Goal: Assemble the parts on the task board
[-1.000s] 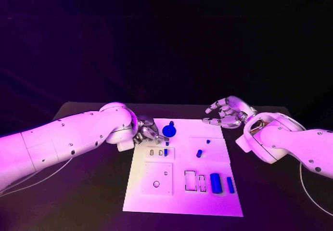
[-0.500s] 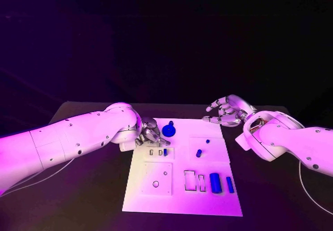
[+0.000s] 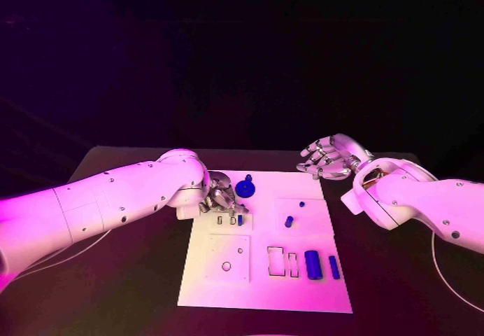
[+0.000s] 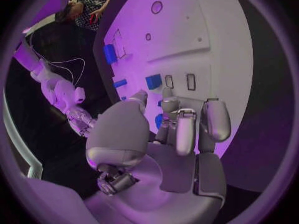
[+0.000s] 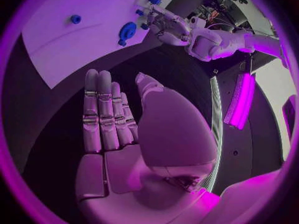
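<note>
While the coloured light washes everything, the scene reads as follows.

Task board: the task board [image 3: 264, 292] is a long white plate lying flat in the middle of the black table [image 3: 121, 280], running away from the robot; raised square panels and rectangular cut-outs mark its surface.

Parts near the robot: a thick blue cylinder [image 3: 312, 265] and a slimmer blue bar [image 3: 333, 267] lie side by side at the board's near right, just beside two narrow slots.

Parts mid-board: a short blue peg [image 3: 289, 222] stands right of centre, with a tiny blue stud [image 3: 301, 204] a little beyond it.

Round part: a blue disc-shaped piece [image 3: 245, 187] with a small stem sits at the far left of the board, just beside the left hand's fingers.

Left hand: the left hand [image 3: 219, 195] hangs over the board's far left edge, fingers curled downward toward a small panel with slots. A small blue part [image 3: 240, 220] stands in that panel just below the fingertips. In the left wrist view the fingers [image 4: 187, 127] bend in over blue pieces; whether they pinch one I cannot tell.

Right hand: the right hand [image 3: 329, 162] hovers off the board's far right corner, apart from every part. In the right wrist view its fingers [image 5: 102, 112] lie straight and close together, thumb apart, holding nothing.
</note>
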{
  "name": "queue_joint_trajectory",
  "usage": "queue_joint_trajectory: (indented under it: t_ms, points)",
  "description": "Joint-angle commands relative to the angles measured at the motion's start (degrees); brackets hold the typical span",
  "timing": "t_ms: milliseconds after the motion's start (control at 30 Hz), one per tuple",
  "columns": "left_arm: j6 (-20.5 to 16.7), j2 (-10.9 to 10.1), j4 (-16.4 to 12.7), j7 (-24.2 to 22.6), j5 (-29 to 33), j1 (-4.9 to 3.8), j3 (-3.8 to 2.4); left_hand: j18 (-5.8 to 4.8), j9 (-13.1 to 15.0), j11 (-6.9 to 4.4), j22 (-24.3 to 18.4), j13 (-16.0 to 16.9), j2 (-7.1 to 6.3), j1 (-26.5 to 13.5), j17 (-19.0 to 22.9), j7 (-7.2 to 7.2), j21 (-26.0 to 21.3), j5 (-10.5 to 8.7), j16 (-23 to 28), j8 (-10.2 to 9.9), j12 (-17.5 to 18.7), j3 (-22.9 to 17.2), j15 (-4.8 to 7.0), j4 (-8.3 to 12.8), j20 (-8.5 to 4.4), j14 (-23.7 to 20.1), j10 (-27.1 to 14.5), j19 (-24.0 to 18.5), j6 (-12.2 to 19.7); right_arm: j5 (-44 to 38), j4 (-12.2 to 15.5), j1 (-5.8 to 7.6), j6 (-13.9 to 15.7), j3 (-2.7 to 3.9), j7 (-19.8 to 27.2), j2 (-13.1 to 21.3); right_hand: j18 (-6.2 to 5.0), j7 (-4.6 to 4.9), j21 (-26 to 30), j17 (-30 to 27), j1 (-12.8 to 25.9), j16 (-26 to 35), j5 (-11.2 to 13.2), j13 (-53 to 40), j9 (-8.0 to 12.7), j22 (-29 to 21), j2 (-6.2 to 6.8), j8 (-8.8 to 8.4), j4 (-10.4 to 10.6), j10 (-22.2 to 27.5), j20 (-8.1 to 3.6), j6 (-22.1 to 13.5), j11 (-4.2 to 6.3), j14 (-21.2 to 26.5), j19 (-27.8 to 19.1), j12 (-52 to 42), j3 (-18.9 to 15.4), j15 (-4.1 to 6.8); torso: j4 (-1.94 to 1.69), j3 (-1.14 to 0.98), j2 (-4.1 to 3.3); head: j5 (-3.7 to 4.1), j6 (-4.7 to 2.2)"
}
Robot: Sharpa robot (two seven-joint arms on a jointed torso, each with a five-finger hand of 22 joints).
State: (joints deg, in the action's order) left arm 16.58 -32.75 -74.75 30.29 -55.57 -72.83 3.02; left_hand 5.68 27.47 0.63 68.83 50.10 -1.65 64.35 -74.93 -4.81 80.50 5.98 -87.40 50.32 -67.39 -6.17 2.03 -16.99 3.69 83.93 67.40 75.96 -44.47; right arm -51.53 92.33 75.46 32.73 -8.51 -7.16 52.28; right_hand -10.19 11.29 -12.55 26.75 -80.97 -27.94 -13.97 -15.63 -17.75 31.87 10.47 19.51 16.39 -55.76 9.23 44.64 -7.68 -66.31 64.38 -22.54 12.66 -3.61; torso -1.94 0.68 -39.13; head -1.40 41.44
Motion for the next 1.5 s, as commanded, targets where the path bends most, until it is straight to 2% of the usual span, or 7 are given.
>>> queue_joint_trajectory:
  t_ms: [33, 233, 1100, 1333, 1367, 1433, 1500]
  points:
    - [2.32, 0.21, 0.01, 0.13, 0.61, -0.2, 0.01, -1.1, 0.07, 0.17, 0.05, 0.1, 0.37, 0.13, -9.77, 0.05, 0.36, 0.09, -0.13, -0.33, -0.31, -0.22, 0.43, 0.24, 0.04, 4.11, 0.19, 0.37, 0.03, 3.98, -0.23, 0.03, 0.12, 0.02, 3.11, -0.2, -0.14, 1.31, 4.14, -2.33, 0.06, 5.49, -0.43, 3.11, 0.44, -4.32, 0.59, -0.12, 0.03, -0.63, 1.21, -0.17, -0.74, 2.56, -1.65, 1.67, 0.47, -1.05, -0.07, -0.03, 0.06, 0.07, 0.2]
    - [3.18, 0.43, 0.01, 0.13, 2.28, -0.19, 0.03, -1.16, 0.11, 0.16, 0.32, 0.39, 0.4, 0.22, -9.97, 0.06, 0.48, 0.07, -0.22, -0.35, -0.47, -0.27, 0.43, 0.24, 0.05, 4.18, 0.35, 0.52, -0.02, 6.17, -0.88, 0.03, -0.26, 0.01, 4.19, -0.72, -0.35, 1.83, 8.87, -6.25, -0.12, 12.3, -0.8, 7.95, 1.57, -11.37, 0.61, -0.68, -0.09, -0.8, 2.88, -0.58, -1.55, 4.85, -3.16, 3.69, 1.0, -2.5, -0.1, -0.04, 0.11, 0.13, 0.44]
    - [4.4, 1.13, 0.51, 0.14, 3.19, -0.17, 0.11, -1.15, 1.15, 0.03, 0.69, 0.0, 1.31, 6.22, -10.12, 0.18, 0.8, 0.1, -0.21, -2.72, 0.71, -6.8, 0.51, 0.4, 0.11, 4.2, -0.5, 0.1, -0.46, 7.55, -1.76, 0.03, -2.0, -0.08, 3.54, -1.64, -0.3, 2.26, 8.93, -7.95, 0.49, 14.7, -0.94, 10.27, 2.23, -14.75, 0.31, -0.95, 0.01, -0.32, 3.37, -0.78, -2.02, 4.9, -3.72, 4.6, 0.88, -2.98, -0.01, -0.05, 0.06, 0.37, 0.86]
    - [4.49, 1.02, 0.54, 0.15, 4.3, -0.17, 0.13, -1.13, 2.23, -0.22, 0.82, 0.08, -0.14, 9.96, -10.2, 0.42, 0.91, 0.07, -0.2, -3.61, 1.4, -15.6, 0.81, 1.16, -0.02, 4.21, -0.69, -0.06, -0.39, 7.49, -1.93, 0.03, -2.31, -0.1, 3.24, -1.69, -0.3, 2.3, 8.93, -8.08, 0.53, 14.87, -0.96, 10.44, 2.29, -15.0, 0.31, -0.99, -0.03, -0.24, 3.42, -0.83, -2.07, 4.91, -3.77, 4.67, 0.84, -3.02, -0.06, -0.05, 0.1, 0.47, 1.0]
    - [4.53, 0.99, 0.54, 0.16, 4.42, -0.16, 0.13, -1.11, 2.49, -0.31, 0.79, -0.08, -0.67, 11.42, -10.2, 0.34, 0.9, 0.06, -0.18, -3.77, 1.75, -19.07, 0.89, 2.14, -0.13, 4.2, -0.91, -0.13, -0.13, 7.48, -1.95, 0.03, -2.35, -0.1, 3.21, -1.69, -0.3, 2.3, 8.93, -8.08, 0.53, 14.87, -0.96, 10.44, 2.29, -15.0, 0.31, -0.99, -0.03, -0.24, 3.42, -0.83, -2.07, 4.91, -3.77, 4.67, 0.84, -3.02, -0.06, -0.06, 0.1, 0.46, 1.0]
    - [4.56, 0.93, 0.55, 0.17, 4.9, -0.16, 0.13, -1.1, 4.09, -0.21, 0.86, 0.01, -4.64, 9.69, -10.21, 0.39, 0.93, -0.18, -0.14, -3.57, 2.11, -28.89, 0.26, 3.58, -0.07, 4.19, -0.51, -0.23, 0.04, 7.25, -1.98, 0.03, -2.49, -0.1, 3.18, -1.7, -0.3, 2.37, 8.93, -8.2, 0.47, 15.03, -1.09, 10.61, 2.35, -15.26, 0.29, -1.03, -0.08, -0.18, 3.46, -0.89, -2.11, 4.9, -3.8, 4.72, 0.84, -3.06, -0.04, -0.04, 0.1, 0.45, 1.02]
    - [4.52, 0.88, 0.57, 0.17, 5.41, -0.16, 0.13, -1.13, 4.46, -0.08, 0.88, -0.07, -4.97, 9.28, -10.2, 0.23, 0.93, -0.2, -0.13, -3.46, 2.26, -30.56, 0.57, 4.2, -0.01, 4.18, -0.52, -0.24, 0.04, 6.72, -1.98, 0.03, -2.59, -0.11, 3.18, -1.7, -0.3, 2.38, 8.93, -8.24, 0.44, 15.08, -1.13, 10.67, 2.37, -15.34, 0.29, -1.05, -0.11, -0.16, 3.48, -0.91, -2.13, 4.9, -3.82, 4.74, 0.84, -3.08, -0.02, -0.06, 0.12, 0.43, 1.03]
